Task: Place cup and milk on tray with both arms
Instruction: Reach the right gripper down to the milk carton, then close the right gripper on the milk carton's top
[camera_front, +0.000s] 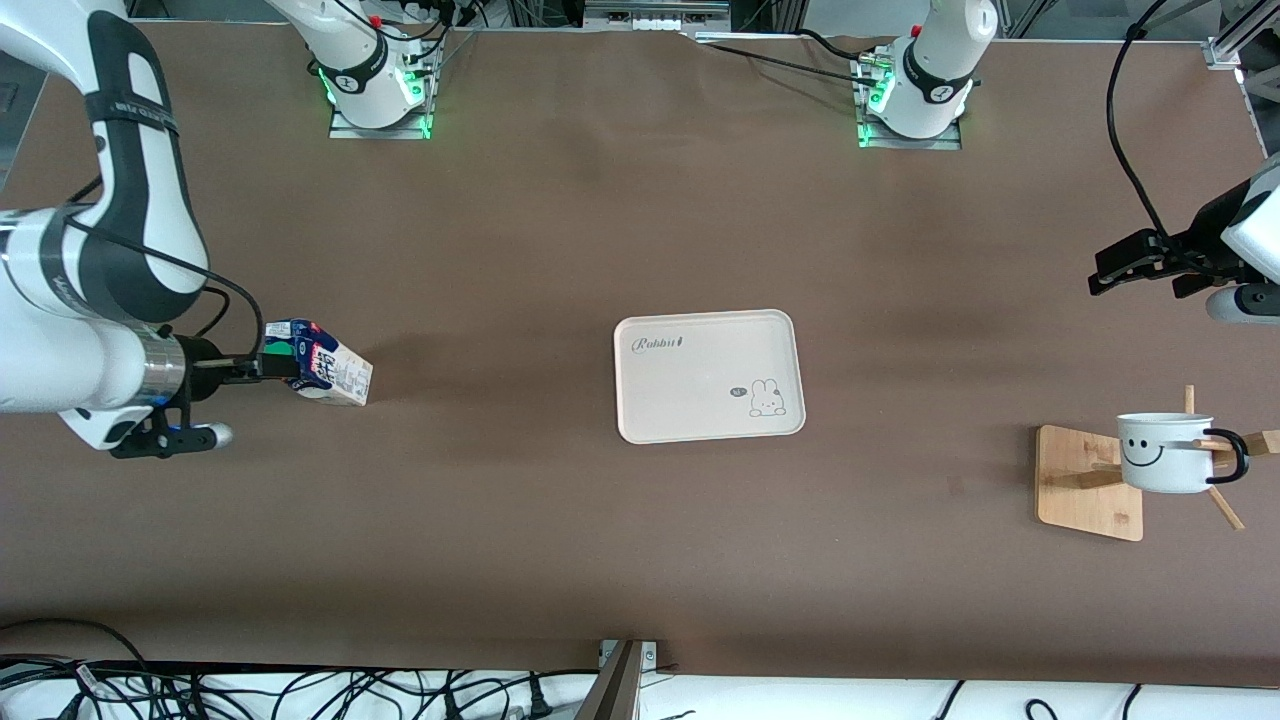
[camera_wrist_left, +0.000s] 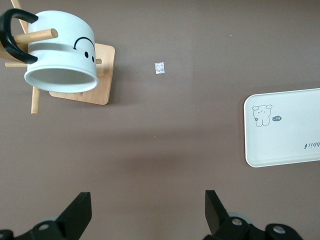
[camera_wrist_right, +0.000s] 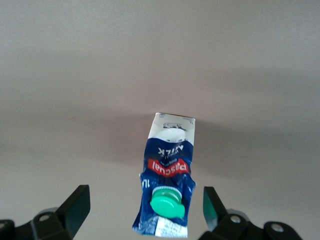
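Still empty cream tray (camera_front: 700, 375), bunny-printed.

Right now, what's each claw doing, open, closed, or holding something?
Left claw: open, holding nothing, above bare table near the cup.
Right claw: open above the milk, not gripping it.

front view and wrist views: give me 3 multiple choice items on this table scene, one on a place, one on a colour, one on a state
1. Where is the cup?
A. on the tray
B. hung on the wooden rack
C. in the left gripper

2. What colour is the milk carton's cap?
A. green
B. red
C. yellow

3. How is the right gripper?
A. shut on the tray
B. holding the cup
C. open above the milk's top

Key: 1 B, a rack peg passes through its handle; 2 A, the right wrist view shows a green cap; 3 C, both fingers stand clear of the carton. The tray holds nothing.
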